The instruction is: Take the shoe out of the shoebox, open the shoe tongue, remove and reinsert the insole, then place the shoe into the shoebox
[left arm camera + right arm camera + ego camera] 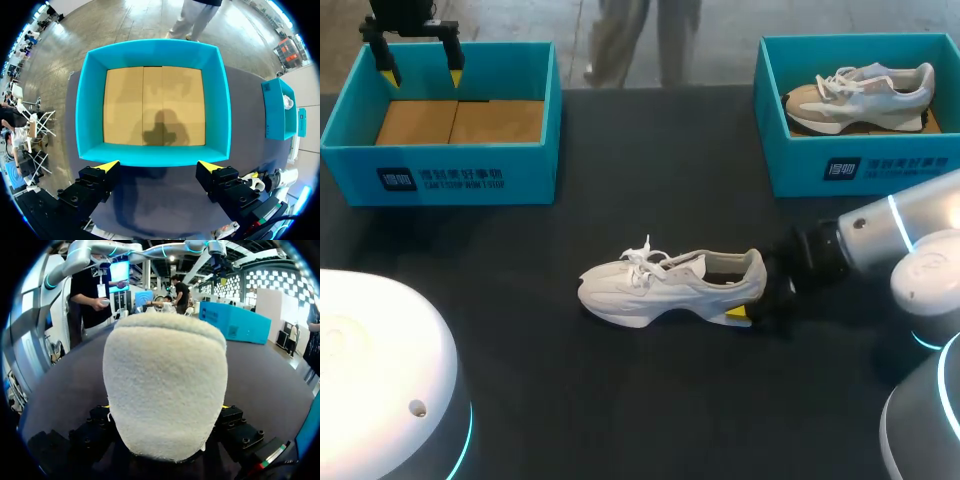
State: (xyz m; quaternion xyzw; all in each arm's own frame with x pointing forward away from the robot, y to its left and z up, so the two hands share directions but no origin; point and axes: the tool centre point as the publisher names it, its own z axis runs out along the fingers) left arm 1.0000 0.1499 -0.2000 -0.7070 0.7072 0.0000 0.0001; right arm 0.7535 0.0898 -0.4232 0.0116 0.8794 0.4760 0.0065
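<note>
The table [620,400] is matte black. At ten o'clock on it, the left shoebox [440,178] is turquoise with dark blue print on its front wall and a plain tan cardboard floor. At two o'clock, the right shoebox [790,165] is the same turquoise with the same print. The sneaker [860,95] in it is beige and white with white laces. The white shoe [670,285] at the centre is off-white all over, laces included, with a fuzzy cream heel. My left gripper [421,75] and my right gripper [750,296] have black fingers with bright yellow tips. My right arm [930,215] is silver-white with a glowing cyan ring.
</note>
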